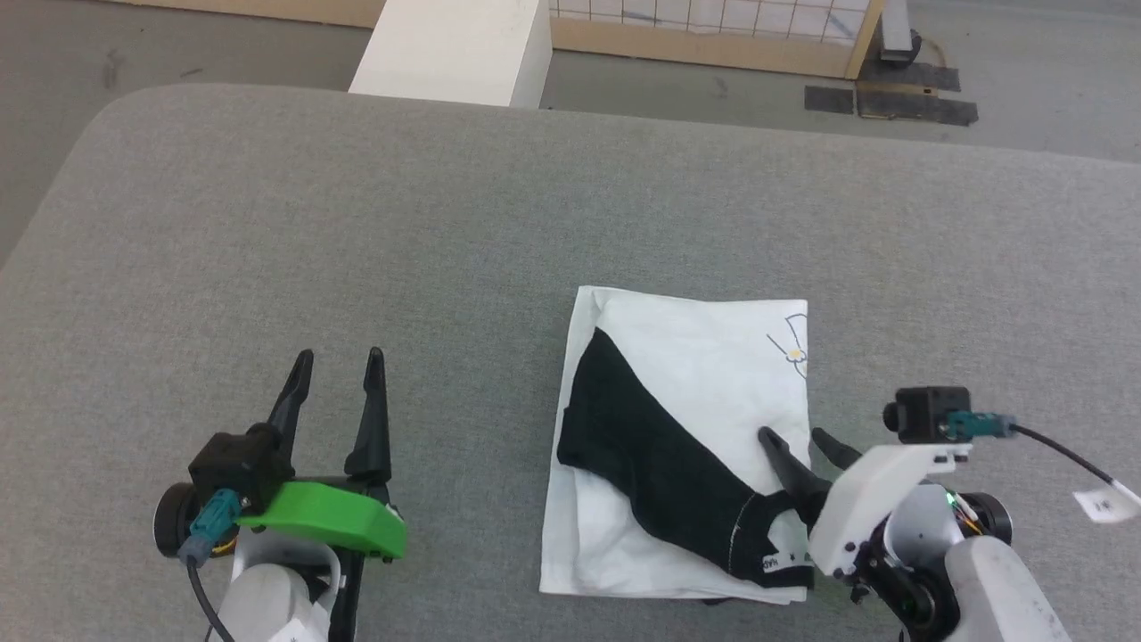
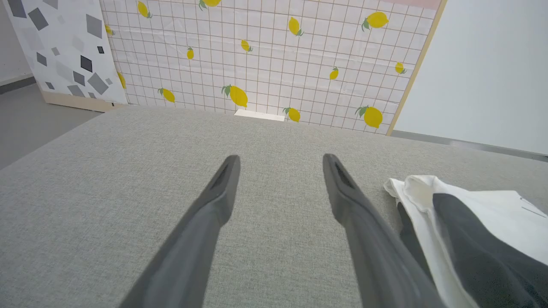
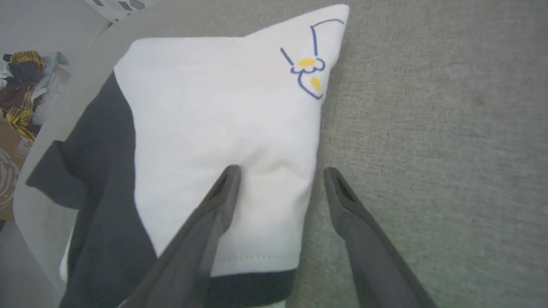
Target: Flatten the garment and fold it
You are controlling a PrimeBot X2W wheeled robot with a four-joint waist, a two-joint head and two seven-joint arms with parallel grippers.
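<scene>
The garment (image 1: 704, 374) lies folded into a compact rectangle on the grey table, white body up, a black sleeve (image 1: 651, 455) running diagonally across it and the black collar band (image 1: 784, 562) at its near right corner. A small blue and yellow print (image 3: 307, 70) marks its far right corner. My right gripper (image 1: 798, 440) is open over the garment's right edge: one finger above the white cloth, the other over the table beside it (image 3: 280, 173). My left gripper (image 1: 340, 359) stands open well to the left over bare table, the garment (image 2: 471, 222) off to its right.
The grey padded table (image 1: 357, 232) has wide free room to the left and behind the garment. Beyond its far edge stand a white block (image 1: 463, 49) and a lemon-patterned panel (image 2: 274, 55). A heap of clothes (image 3: 23, 85) lies off the table.
</scene>
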